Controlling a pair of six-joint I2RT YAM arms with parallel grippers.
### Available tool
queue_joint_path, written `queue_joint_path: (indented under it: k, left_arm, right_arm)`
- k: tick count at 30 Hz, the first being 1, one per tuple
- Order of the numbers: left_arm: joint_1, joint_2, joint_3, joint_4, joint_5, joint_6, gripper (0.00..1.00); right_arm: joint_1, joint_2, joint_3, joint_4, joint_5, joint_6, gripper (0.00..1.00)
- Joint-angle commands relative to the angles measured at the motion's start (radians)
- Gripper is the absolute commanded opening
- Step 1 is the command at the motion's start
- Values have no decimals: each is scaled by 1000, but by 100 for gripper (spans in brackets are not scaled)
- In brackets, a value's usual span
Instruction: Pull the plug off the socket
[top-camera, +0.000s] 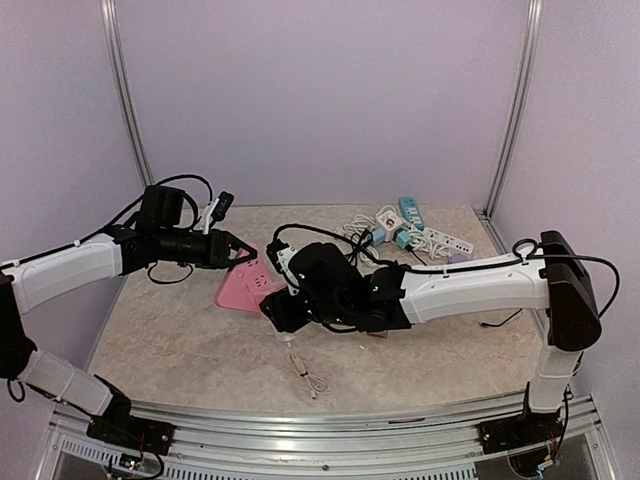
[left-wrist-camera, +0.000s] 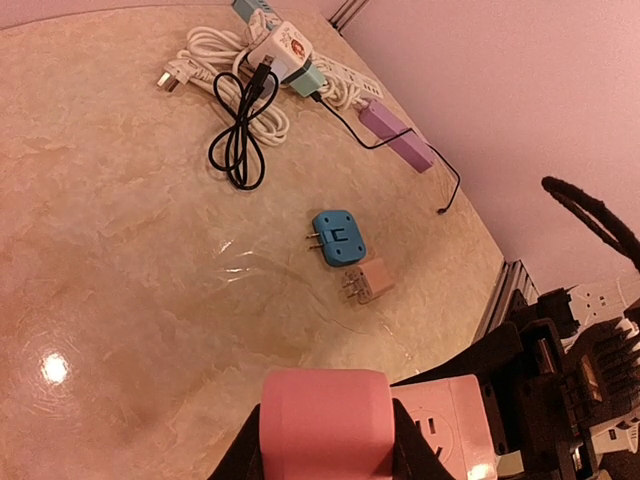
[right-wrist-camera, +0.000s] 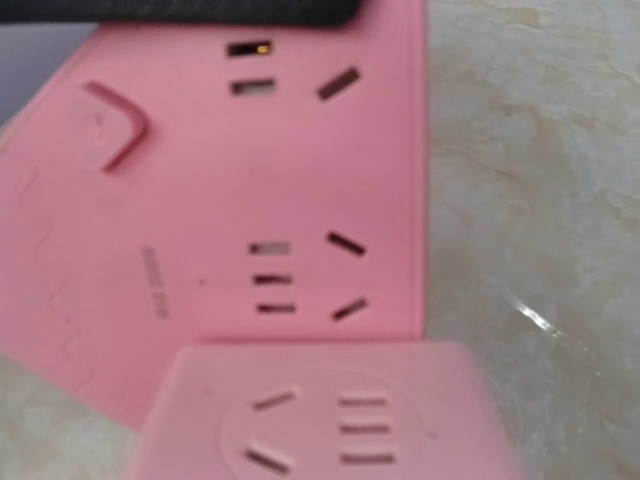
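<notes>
Marbled beige table (top-camera: 180, 340) carries everything here, and the largest shapes on it are the two arms, which meet over the middle-left of the surface. The right arm reaches across from its side, and the right gripper (top-camera: 285, 315) holds the pink plug at the pink socket strip (top-camera: 240, 290). Its wrist view looks onto the strip's face. Its fingers are closed on the plug, but we cannot tell from any view whether they touch the strip.

The strip is held up. In the right wrist view its long axis runs from the top of the frame to the bottom, with two empty outlet groups in a row. The pink plug (right-wrist-camera: 320, 410), a cube adapter with outlets on its own top face, sits at the strip's near end. We cannot see whether its pins are seated.

That end faces the right arm, so the right gripper is the nearer one and is already there. In the left wrist view the dark fingers (left-wrist-camera: 245, 462) lie against the strip's two opposite sides, and we read them as closed on it.

We judge that the pull must go straight off the strip's face, at right angles to its long axis, while the left gripper holds the strip. A blue adapter (left-wrist-camera: 338, 236) and a peach adapter (left-wrist-camera: 366, 282) lie well apart, out of the way.
</notes>
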Motion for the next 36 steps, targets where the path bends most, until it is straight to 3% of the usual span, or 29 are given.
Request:
queue_joint_path:
  k: [1, 12, 18, 25, 36]
  left_arm:
    - [29, -14, 15, 31, -1, -12, 0]
    - [39, -16, 15, 36, 13, -14, 0]
    - [34, -26, 12, 43, 29, -4, 0]
    - [18, -27, 10, 62, 68, 13, 0]
    - [3, -25, 10, 60, 67, 26, 0]
  right_arm:
    - [18, 52, 42, -148, 179, 94, 0]
    - [45, 57, 81, -178, 239, 101, 0]
    - [21, -27, -28, -8, 106, 41, 0]
    - [-41, -71, -117, 147, -176, 19, 0]
    - [-62, -57, -135, 187, -252, 45, 0]
